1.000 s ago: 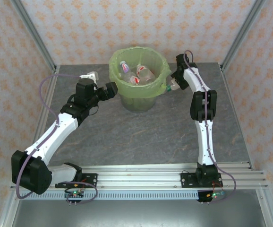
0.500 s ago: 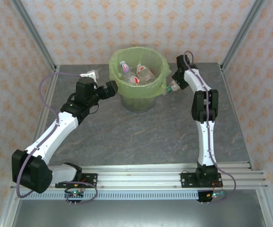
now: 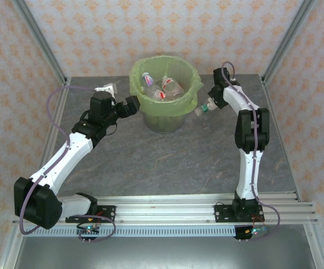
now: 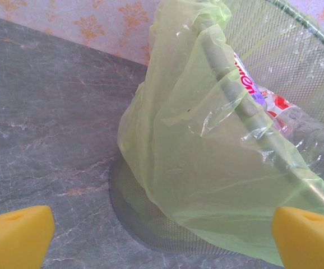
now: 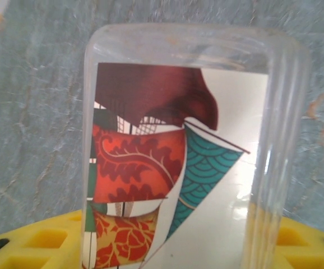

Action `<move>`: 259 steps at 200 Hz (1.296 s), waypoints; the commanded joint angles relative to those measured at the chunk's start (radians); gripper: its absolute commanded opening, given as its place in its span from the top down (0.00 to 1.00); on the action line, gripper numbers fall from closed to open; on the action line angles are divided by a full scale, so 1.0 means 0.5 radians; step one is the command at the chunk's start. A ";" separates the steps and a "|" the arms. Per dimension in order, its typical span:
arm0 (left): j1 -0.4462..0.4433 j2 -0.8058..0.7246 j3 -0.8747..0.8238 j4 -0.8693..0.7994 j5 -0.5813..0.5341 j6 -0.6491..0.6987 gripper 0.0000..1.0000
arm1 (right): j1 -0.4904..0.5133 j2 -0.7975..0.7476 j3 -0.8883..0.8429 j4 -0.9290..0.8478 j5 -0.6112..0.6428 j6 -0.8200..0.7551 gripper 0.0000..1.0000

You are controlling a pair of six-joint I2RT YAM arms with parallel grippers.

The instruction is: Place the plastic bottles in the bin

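Note:
The bin [image 3: 137,85] stands at the back middle of the table, a grey mesh bucket lined with a light-green bag [image 4: 195,168]. Three bottles lie inside it: [image 3: 149,80], [image 3: 174,86], [image 3: 159,95]; one red-and-white label [image 4: 263,95] shows through the mesh. My right gripper [image 3: 212,101] is shut on a clear bottle [image 3: 203,108] with a green cap, held low just right of the bin. Its red-and-teal label [image 5: 151,168] sits between yellow fingers [image 5: 44,241]. My left gripper [image 3: 133,105] hangs open against the bin's left side, its fingertips [image 4: 16,235] spread wide.
A small white camera mount on my left wrist shows over the back left of the grey stone tabletop [image 3: 167,162]. Metal frame posts [image 3: 38,42] and patterned walls close in the back and sides.
My right gripper has swung right and away from the bin rim, carrying the bottle a little higher beside the bin. The left arm has barely moved.

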 commanded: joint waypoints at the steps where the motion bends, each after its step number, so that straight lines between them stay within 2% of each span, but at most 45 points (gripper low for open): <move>1: -0.009 -0.028 0.025 -0.005 -0.006 0.015 0.00 | 0.006 -0.278 -0.191 0.231 0.134 -0.016 0.89; 14: -0.010 -0.028 0.024 0.008 -0.001 0.006 0.00 | 0.007 -0.397 -0.327 0.325 0.153 -0.015 1.00; 53: -0.009 -0.034 0.016 0.032 0.031 -0.020 0.00 | 0.004 -0.733 -0.713 0.607 0.187 0.008 1.00; 103: -0.009 -0.100 -0.012 0.041 0.019 -0.057 0.00 | 0.003 -1.135 -1.173 1.153 0.081 -0.030 1.00; 151: -0.009 -0.153 -0.050 0.012 -0.070 -0.060 0.00 | 0.006 -1.491 -1.515 1.704 -0.040 -0.247 1.00; 171: -0.009 -0.161 -0.064 0.015 -0.096 -0.075 0.00 | 0.006 -1.588 -1.543 1.762 -0.070 -0.307 1.00; 200: -0.009 -0.164 -0.061 0.005 -0.114 -0.076 0.00 | 0.021 -1.673 -1.496 1.832 -0.331 -0.503 1.00; 236: -0.009 -0.175 -0.066 -0.015 -0.172 -0.076 0.00 | 0.163 -1.711 -1.305 1.778 -0.491 -1.014 1.00; 247: -0.007 -0.175 -0.066 -0.020 -0.186 -0.077 0.00 | 0.244 -1.707 -1.233 1.721 -0.451 -1.192 1.00; 259: -0.007 -0.175 -0.063 -0.024 -0.194 -0.079 0.00 | 0.344 -1.703 -1.189 1.720 -0.267 -1.363 1.00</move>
